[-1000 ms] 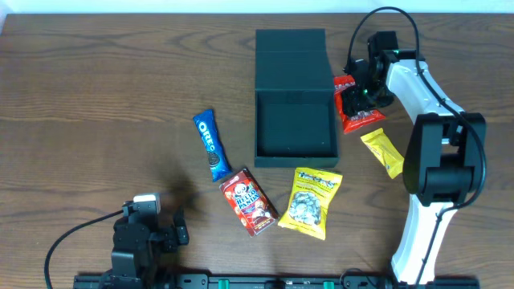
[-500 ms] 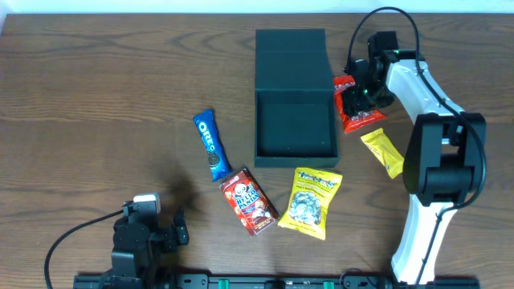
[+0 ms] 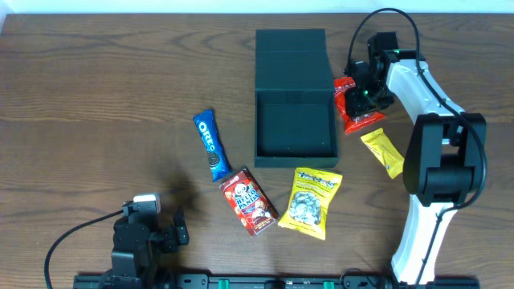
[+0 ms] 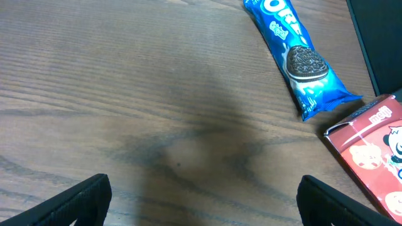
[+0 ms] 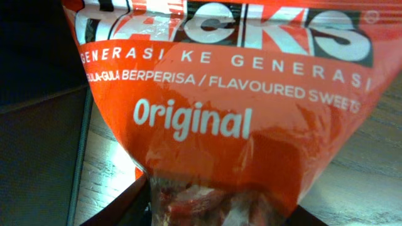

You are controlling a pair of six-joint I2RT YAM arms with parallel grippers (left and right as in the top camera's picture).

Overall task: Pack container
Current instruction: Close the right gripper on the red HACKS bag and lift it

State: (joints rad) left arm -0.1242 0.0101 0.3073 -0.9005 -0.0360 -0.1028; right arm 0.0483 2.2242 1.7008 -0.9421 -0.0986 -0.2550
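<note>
1. Right gripper: low over the middle of the red packet, which fills its wrist view. We cannot tell whether the jaws pinch the film or stand just off it.
2. Red packet: soft film bag with loose sweets, directly beneath this gripper.
3. Container: just to the gripper's left, lid folded back, floor bare. The packet lies close against its near wall.
4. Step in hand, as we judge it: securing the packet. We would pinch the flat film rather than the lumpy belly and confirm the hold before raising. Then we would lift clear of the wall, carry left and release low over the floor.
5. Left gripper: spread wide and empty, with the Oreo ahead of it to its right.
</note>
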